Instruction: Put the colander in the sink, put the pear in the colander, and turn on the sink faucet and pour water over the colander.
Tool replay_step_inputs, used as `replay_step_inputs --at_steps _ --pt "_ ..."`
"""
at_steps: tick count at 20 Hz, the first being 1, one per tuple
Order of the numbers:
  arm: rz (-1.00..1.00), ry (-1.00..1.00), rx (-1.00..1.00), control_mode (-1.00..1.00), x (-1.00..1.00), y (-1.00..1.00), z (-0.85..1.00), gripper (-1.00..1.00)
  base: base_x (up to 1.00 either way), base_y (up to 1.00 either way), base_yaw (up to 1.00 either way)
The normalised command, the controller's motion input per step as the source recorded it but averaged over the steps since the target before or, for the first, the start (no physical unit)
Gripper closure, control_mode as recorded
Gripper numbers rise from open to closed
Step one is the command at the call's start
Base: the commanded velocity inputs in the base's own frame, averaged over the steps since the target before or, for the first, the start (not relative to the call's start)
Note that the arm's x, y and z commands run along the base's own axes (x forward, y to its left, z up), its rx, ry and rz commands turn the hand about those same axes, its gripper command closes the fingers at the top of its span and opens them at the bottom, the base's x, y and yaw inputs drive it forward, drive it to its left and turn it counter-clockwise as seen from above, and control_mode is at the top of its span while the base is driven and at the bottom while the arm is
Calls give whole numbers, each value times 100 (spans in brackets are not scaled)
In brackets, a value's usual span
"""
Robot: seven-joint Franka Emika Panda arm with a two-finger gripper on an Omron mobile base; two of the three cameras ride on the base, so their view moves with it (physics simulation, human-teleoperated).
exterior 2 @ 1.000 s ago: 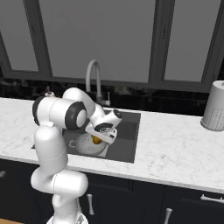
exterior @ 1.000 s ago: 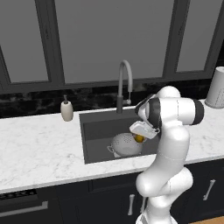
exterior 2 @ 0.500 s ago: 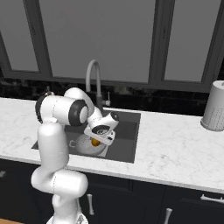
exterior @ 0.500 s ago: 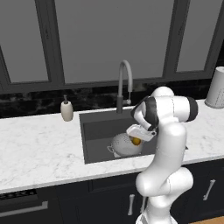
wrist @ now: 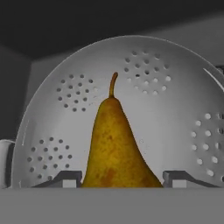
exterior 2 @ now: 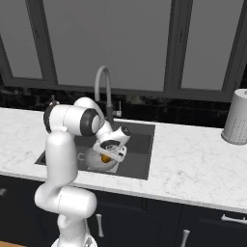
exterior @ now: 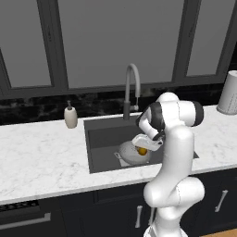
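Note:
The silver-grey colander (exterior: pixel 128 156) (exterior 2: pixel 93 162) sits on the floor of the dark sink (exterior: pixel 104 139) (exterior 2: pixel 141 144). My gripper (exterior: pixel 144 147) (exterior 2: pixel 109 153) (wrist: pixel 120 179) hangs low over the bowl, shut on the orange-brown pear (exterior: pixel 142 151) (exterior 2: pixel 104 157). In the hand view the pear (wrist: pixel 114 148) stands between the two fingertips, stem pointing to the top of the picture, with the colander's holed wall (wrist: pixel 175 109) right behind it. The gooseneck sink faucet (exterior: pixel 131 88) (exterior 2: pixel 102 87) rises behind the basin, and no water shows at its spout.
A white soap bottle (exterior: pixel 70 116) stands on the marble counter left of the sink. A tall grey canister (exterior: pixel 229 92) (exterior 2: pixel 236 117) stands at the far right of the counter. Dark windows run behind, dark cabinets below.
The arm has lowered and moved slightly left in the left base view, bringing the held pear down closer to the colander. The colander has shifted slightly.

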Motion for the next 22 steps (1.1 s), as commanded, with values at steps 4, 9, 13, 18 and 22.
replay_step_inputs --at_steps 4,9,13,18,22 --pt "0 0 0 -100 7 11 -25 100 0 0 0" --pt "0 -1 0 -100 2 16 -12 100 0 0 0" --pt "0 -2 0 -100 -6 24 0 -100 0 0 0" --pt "0 0 0 -100 -17 12 0 -100 0 0 0" --pt "0 0 -1 -100 -17 0 1 -100 0 0 0"
